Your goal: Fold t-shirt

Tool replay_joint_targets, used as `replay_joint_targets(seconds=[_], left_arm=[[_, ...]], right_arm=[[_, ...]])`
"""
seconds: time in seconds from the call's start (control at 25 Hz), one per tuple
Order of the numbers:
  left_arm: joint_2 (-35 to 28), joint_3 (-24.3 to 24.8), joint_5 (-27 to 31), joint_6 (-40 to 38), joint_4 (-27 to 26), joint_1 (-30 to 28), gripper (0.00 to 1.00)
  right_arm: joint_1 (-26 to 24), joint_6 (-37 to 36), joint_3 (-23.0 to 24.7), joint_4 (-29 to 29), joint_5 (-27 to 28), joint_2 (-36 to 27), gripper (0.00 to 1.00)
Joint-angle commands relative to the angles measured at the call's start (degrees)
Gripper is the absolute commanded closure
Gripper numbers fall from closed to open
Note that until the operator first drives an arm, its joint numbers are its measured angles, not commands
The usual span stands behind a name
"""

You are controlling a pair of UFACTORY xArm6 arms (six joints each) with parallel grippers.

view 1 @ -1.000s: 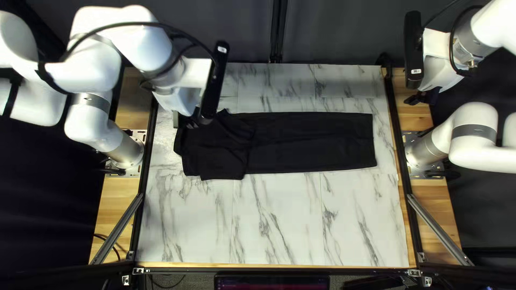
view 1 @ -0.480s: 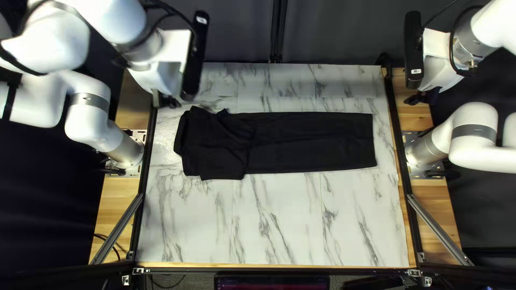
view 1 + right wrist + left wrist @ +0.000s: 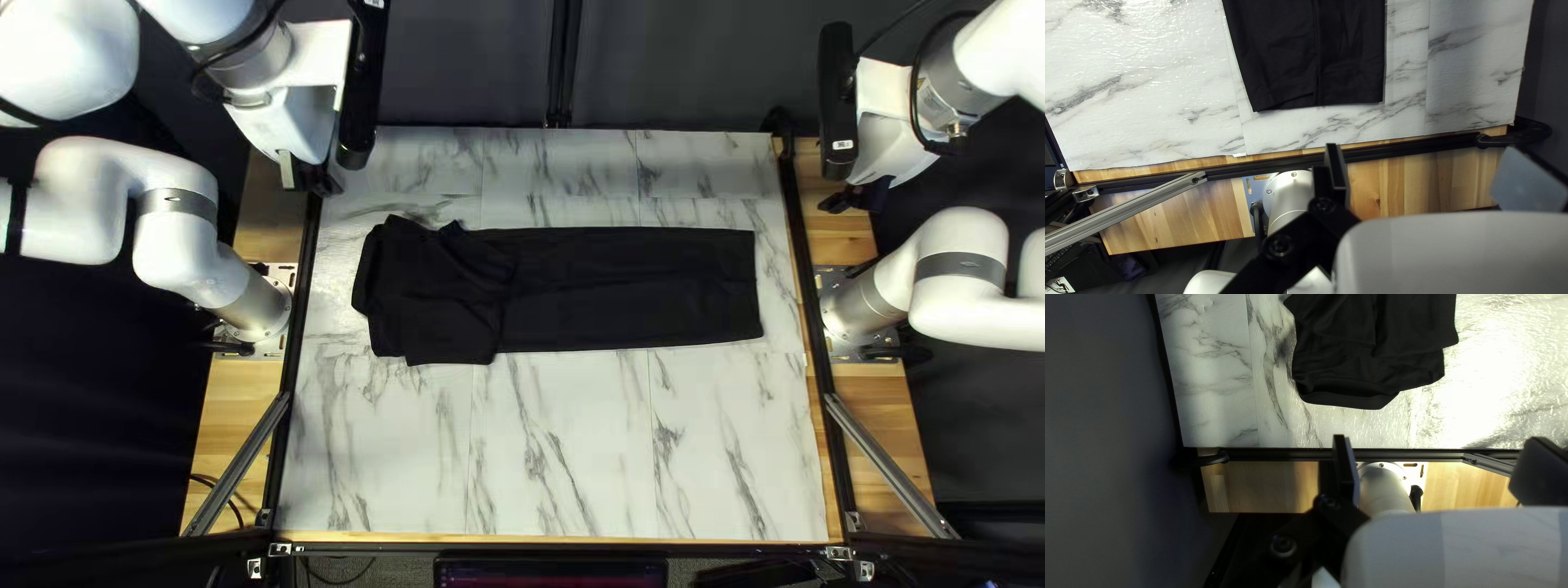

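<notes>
Marbled tabletop (image 3: 566, 457). Pinch t-shirt (image 3: 621, 289) squarely at straight end (image 3: 746, 285); carry low. Left gripper (image 3: 310, 181), right gripper (image 3: 855, 199) spread, empty.

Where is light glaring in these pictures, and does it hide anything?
Left wrist view: strong glare on the table, beside the black garment, washes out part of the marble pattern. Right wrist view: speckled shine on the tabletop, pattern still readable. Top left view: my left arm bleaches nearly to plain white.
</notes>
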Motion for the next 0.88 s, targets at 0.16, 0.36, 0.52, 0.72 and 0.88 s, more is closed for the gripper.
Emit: replay_joint_targets(seconds=[0.16, 0.36, 0.52, 0.72, 0.88], left_arm=[[0.0, 0.0, 0.0, 0.0, 0.0, 0.0, 0.00], [0.0, 0.0, 0.0, 0.0, 0.0, 0.0, 0.00], [0.0, 0.0, 0.0, 0.0, 0.0, 0.0, 0.00], [0.0, 0.0, 0.0, 0.0, 0.0, 0.0, 0.00], [0.0, 0.0, 0.0, 0.0, 0.0, 0.0, 0.00]], right_arm=[[0.0, 0.0, 0.0, 0.0, 0.0, 0.0, 0.00], [-1.2, -0.9, -1.8, -1.7, -2.4, 7.4, 0.00], [-3.6, 1.8, 1.9, -2.2, -8.2, 12.6, 0.00], [-2.8, 11.3, 8.6, -4.8, -15.6, 17.2, 0.00], [0.1, 22.5, 13.6, -7.0, -21.1, 20.6, 0.00]])
